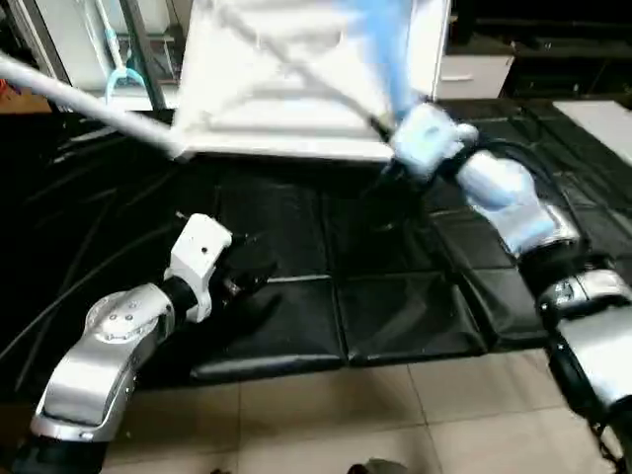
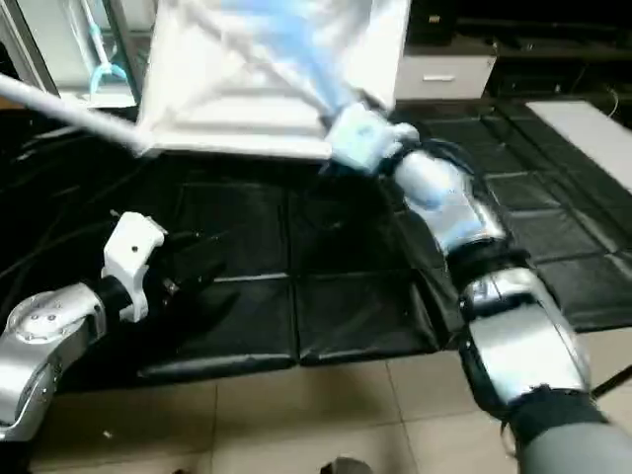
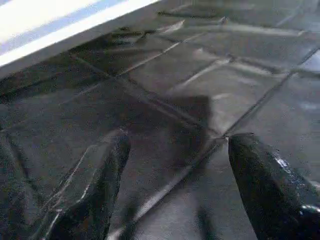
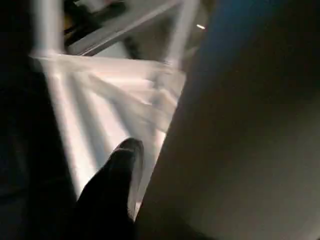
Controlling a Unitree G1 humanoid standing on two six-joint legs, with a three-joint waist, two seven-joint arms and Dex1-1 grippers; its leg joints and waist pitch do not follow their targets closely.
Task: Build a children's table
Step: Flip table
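black sheet on work table (image 1: 326, 425) | left gripper (image 3: 175, 185) spread | right gripper (image 1: 395, 133) apparently pinching leg (image 1: 390, 49)

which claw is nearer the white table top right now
Right. The right claw is up at the near corner of the table top, holding a leg there. The left claw hangs open over the black sheet, well short of the top's near edge.

The right hand (image 1: 395, 138) and its leg (image 1: 380, 49) are motion-blurred.
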